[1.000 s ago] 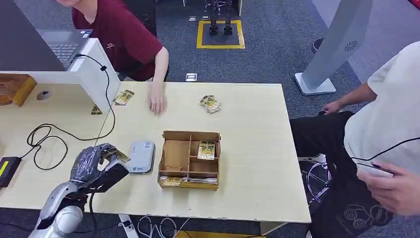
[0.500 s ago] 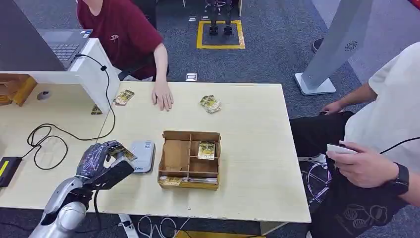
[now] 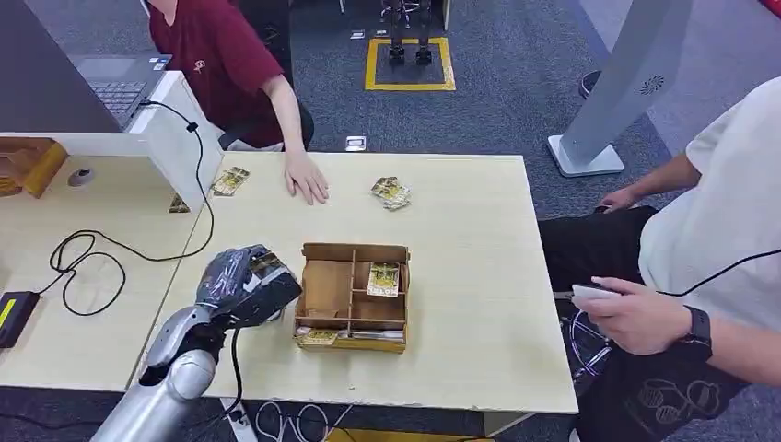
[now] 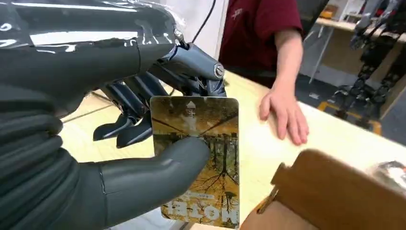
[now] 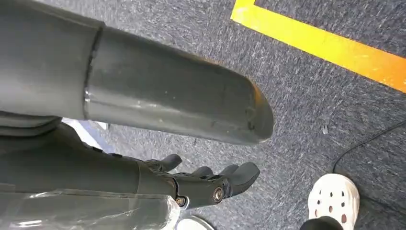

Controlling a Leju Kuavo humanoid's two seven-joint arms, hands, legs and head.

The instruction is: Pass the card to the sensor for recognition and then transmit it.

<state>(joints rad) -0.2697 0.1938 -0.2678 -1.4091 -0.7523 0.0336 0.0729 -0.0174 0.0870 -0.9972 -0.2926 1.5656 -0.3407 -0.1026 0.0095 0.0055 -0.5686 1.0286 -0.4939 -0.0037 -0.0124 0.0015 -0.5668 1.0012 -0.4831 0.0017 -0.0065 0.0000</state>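
Silver arm; dark grey robot hand, clear plastic wrap, ribbed cover, silver finger screws.

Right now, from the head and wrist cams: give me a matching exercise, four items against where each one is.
Items:
1. card
2. cardboard box
3. laptop
4. right robot hand

Places:
A. raised white desk at the far left
B. hanging above the grey carpet
C. held in the left robot hand
D. middle of the table

Pairs: 1-C, 2-D, 3-A, 4-B
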